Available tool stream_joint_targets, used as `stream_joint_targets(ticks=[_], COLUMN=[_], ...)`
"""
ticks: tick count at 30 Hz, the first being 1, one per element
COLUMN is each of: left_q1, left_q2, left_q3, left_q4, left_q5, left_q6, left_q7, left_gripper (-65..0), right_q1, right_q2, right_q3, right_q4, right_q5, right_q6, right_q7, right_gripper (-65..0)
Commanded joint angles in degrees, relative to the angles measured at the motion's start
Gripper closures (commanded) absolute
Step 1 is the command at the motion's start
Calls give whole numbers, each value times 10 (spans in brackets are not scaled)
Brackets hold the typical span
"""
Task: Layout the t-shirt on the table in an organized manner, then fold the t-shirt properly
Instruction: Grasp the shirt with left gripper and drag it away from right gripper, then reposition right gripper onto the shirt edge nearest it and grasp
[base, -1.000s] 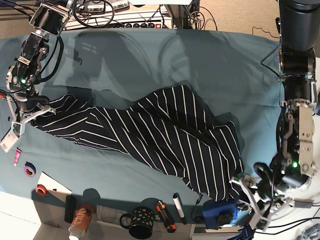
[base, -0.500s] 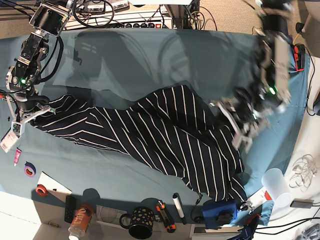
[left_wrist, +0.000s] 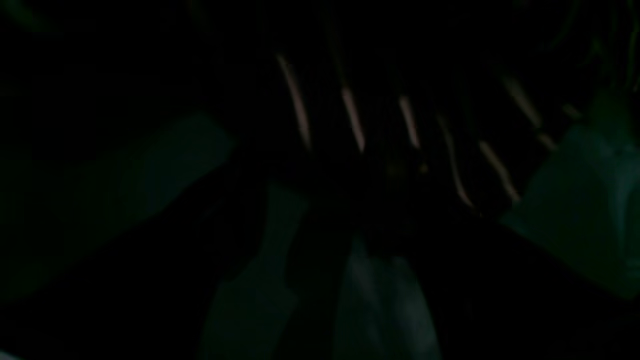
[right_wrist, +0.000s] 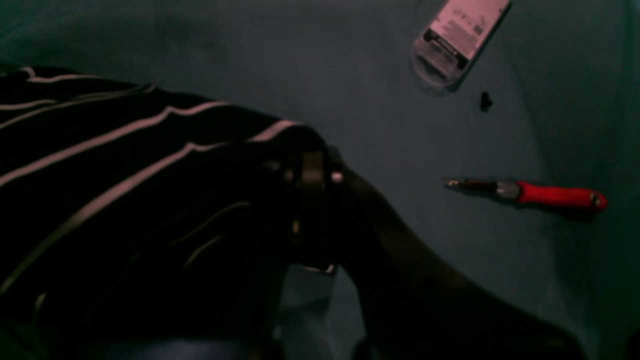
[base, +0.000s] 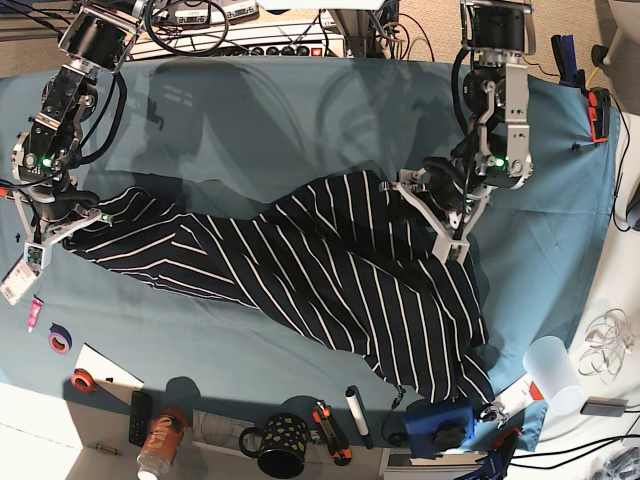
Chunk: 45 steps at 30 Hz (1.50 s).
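**Striped shirt stretched across teal table, one end gripped**

Navy-black fabric with thin white stripes forms the soft short-sleeved t-shirt, which we find lying on the wide table covered in smooth teal-blue cloth. The garment runs as a long diagonal band from the table's left edge in the base view down to the near right corner, rumpled and bunched rather than flat, with a raised fold near its middle.

We note the right gripper at the left end of the shirt in the base view. Its jaws are pressed together on the edge of the striped fabric; the right wrist view shows the cloth gathered against the dark fingers, so we record a pinch on the t-shirt.

We note the left gripper over the upper right edge of the shirt, beside the raised fold. Its jaws stand partly open, with pale fingers angled down toward the fabric. The left wrist view is very dark; we make out only striped cloth close below the camera and teal surface at the sides. We cannot tell whether the fingertips touch the fabric.

Loose items lie at the table's margins: a red-handled screwdriver and a clear plastic package near the right gripper, a black spotted mug and a white marker along the near edge.
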<state>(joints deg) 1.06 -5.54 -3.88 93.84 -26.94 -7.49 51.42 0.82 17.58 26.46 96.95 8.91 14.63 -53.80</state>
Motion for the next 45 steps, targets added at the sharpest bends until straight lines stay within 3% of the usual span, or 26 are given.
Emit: stream_joint_targets(ticks=[1,4,6,12,20,29,33,39,45], left_q1=[-15,-30,-37,-39,-33,85,134,198,203], left_q2=[1,2,5,40,44,43,24,6,6], left_q3=[0,0,0,0,-15,-162,-231,-306,-315], left_q4=[-2,-28,-41,-52,-19,137,224,346,365], left_q5=[-9,-21,-29,-38,-43,-139,-183,-203,-202], left_q6=[-1,-6,-18,-18,-47,-109,-132,-135,-136], left_q7=[-5,-6,-14,-6,125,129,129,93,68], left_gripper=[-309,-293,-244,0,0,0,0,0,0], right_q1=[9,9,9,9,9,9,9,9,9], right_q2=[11,11,12,12,11,11,11,11,11], right_q3=[3,3,3,3,3,3,3,3,3], right_q4=[8,8,8,8,8,8,8,8,8], right_q5=[-4,-4,-4,-4,-4,-4,-3,-3,-3], right_q6=[-2,-2,-2,-2,12,12,13,12,16], right_q7=[13,13,13,14,31,33,33,33,32], right_gripper=[0,0,0,0,0,0,0,0,0])
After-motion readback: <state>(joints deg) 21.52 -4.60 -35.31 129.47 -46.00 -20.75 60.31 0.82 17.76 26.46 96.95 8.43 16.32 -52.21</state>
